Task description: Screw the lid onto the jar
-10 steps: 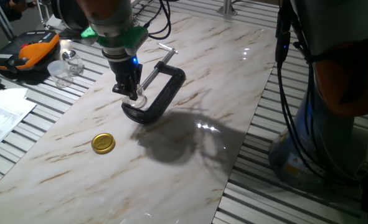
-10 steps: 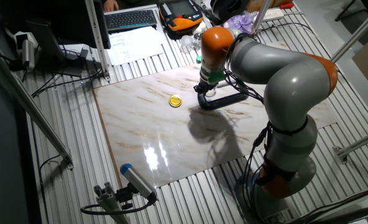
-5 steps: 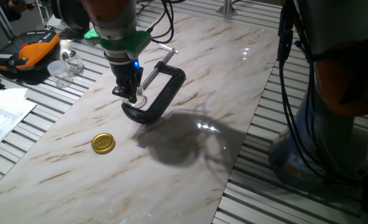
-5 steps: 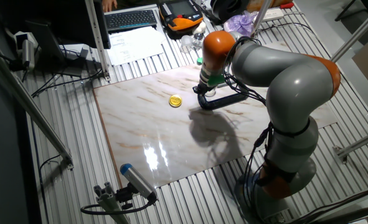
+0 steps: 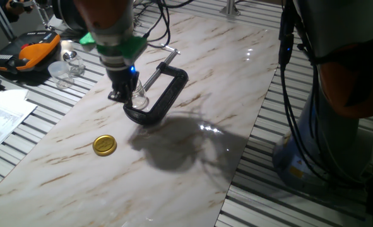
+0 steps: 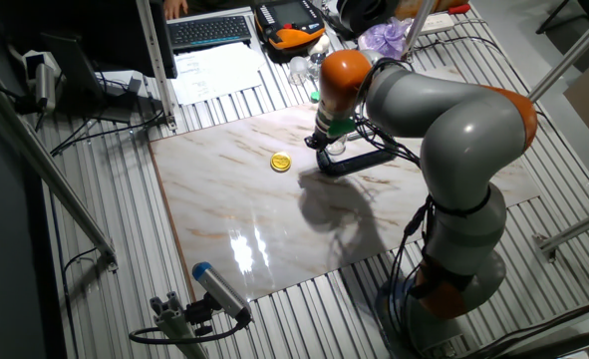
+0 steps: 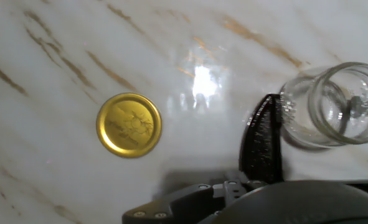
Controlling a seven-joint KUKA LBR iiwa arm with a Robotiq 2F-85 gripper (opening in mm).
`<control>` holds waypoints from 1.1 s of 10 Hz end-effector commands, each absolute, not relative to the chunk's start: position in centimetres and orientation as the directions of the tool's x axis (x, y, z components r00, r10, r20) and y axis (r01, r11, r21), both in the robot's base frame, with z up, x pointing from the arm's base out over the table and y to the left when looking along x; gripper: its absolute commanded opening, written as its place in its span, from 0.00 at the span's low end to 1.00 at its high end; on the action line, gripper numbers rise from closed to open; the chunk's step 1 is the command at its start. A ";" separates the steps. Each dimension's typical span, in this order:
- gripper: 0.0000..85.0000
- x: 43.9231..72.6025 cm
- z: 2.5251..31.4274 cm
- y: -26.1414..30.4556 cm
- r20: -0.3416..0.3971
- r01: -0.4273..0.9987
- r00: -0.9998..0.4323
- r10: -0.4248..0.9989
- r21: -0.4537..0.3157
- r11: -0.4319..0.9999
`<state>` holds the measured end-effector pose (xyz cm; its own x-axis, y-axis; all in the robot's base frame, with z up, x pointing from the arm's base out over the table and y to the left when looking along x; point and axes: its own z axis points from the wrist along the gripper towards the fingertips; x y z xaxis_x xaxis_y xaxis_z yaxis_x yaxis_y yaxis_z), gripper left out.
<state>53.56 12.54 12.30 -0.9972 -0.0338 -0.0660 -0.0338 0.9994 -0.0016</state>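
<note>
Marble-patterned worktop (image 5: 192, 120) fills the scene, ringed by slatted metal benching with an orange-black case (image 5: 23, 53) and some papers off at its 9 and 10 o'clock edge. Reading from the left, the lid (image 5: 105, 145) lies flat and alone at about 7 o'clock from me, well apart from everything else; in my hand view the lid (image 7: 129, 124) sits gold and shiny, top face up. It looks thin, light, stiff and slick, so I judge I'd take it across its rim, squarely, or it may skate on the polished stone. Next comes my gripper (image 5: 124, 96), low over the worktop. I cannot tell how wide my jaws stand, as only one dark finger shows in the hand view; nothing seems held. Just to the right, at 3 o'clock, the jar (image 7: 333, 102) stands upright with its mouth open, against the black C-clamp (image 5: 161, 94). Clear glass: rigid, slippery, breakable, and light enough to spin unless the clamp holds it
</note>
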 end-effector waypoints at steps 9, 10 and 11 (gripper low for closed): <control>0.00 55.3 9.7 16.0 -0.085 0.000 -0.996 -0.001 -0.008 1.000; 0.00 55.6 9.5 16.6 -0.085 0.005 -0.996 0.004 -0.017 1.000; 0.00 55.8 9.3 17.1 -0.085 0.011 -0.996 0.010 -0.014 1.000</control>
